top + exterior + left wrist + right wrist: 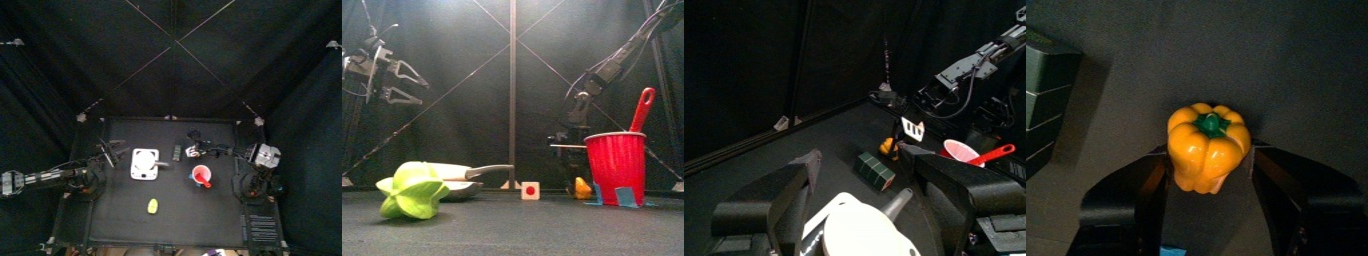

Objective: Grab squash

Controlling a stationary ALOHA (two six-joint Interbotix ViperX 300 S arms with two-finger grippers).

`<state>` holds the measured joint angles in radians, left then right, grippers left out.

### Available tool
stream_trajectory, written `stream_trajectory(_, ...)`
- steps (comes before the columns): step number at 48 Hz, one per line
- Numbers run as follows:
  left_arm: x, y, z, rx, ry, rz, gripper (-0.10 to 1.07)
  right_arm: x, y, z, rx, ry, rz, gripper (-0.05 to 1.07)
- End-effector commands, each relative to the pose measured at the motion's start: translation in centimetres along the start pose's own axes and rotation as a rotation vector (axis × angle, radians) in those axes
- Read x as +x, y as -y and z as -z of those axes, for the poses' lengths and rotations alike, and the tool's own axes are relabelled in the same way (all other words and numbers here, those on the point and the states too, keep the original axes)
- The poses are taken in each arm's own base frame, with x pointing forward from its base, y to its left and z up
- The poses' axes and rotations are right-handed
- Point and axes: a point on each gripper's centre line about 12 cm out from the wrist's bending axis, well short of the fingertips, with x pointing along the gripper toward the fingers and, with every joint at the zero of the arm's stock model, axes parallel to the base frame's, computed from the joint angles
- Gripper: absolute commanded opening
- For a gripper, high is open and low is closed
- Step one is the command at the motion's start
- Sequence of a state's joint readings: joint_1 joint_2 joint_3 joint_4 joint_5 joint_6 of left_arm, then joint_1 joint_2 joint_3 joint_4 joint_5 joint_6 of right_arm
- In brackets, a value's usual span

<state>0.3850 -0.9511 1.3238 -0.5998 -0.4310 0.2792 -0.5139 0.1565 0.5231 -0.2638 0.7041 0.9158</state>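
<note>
Overhead, we see a small black table (120,215) penned in by black curtains (54,70). On it lie a white pan (144,163), a red cup (202,177) with a red spoon (641,108) standing in it, a dark green block and an orange pepper (1204,140).

We find the squash (152,206) alone near the table's front edge, in front of the pan and to the left of the cup. It lies on the surface, well apart from both arms. From table height it looks yellow-green and lobed.

We see the left gripper (862,185) raised above the pan, its jaws spread wide and holding nothing. Past them the dark green block (878,168) lies on the table.

We see the right gripper (1209,160) hanging toward the back of the table, behind the cup. Its jaws stand apart with the pepper showing between them. We cannot tell whether either finger touches the pepper, and the jaws are not closed on it.
</note>
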Motion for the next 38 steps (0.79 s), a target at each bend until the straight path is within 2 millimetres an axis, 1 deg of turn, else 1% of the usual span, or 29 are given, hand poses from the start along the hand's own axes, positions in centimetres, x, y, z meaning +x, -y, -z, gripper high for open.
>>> stream_trajectory(1, 0.2, 0.1, -0.5, 0.004, 0.013, 0.000, 0.96, -1.1, -0.3, -0.6, 0.017, 0.021, -0.026, 0.79)
stream_trajectory(4, 0.2, 0.1, -0.4, 0.002, 0.012, 0.001, 0.96, -1.4, -0.4, -0.7, 0.019, 0.027, -0.033, 0.78)
stream_trajectory(8, 0.2, 0.1, -0.4, 0.002, 0.012, 0.001, 0.96, -2.3, -0.6, -1.0, 0.017, 0.045, -0.050, 0.78)
stream_trajectory(18, 0.2, 0.1, -0.4, 0.002, 0.012, 0.001, 0.96, -5.5, -1.4, -1.6, 0.008, 0.111, -0.112, 0.78)
stream_trajectory(26, 0.2, 0.1, -0.5, 0.002, 0.013, 0.000, 0.96, -7.1, -2.1, -1.3, -0.004, 0.140, -0.152, 0.78)
stream_trajectory(33, 0.2, 0.1, -0.4, 0.002, 0.012, 0.001, 0.96, -7.3, -2.4, -1.1, -0.011, 0.145, -0.161, 0.78)
stream_trajectory(38, 0.1, 0.1, -0.4, 0.001, 0.011, -0.001, 0.96, -7.0, -2.6, -1.3, -0.013, 0.146, -0.165, 0.78)
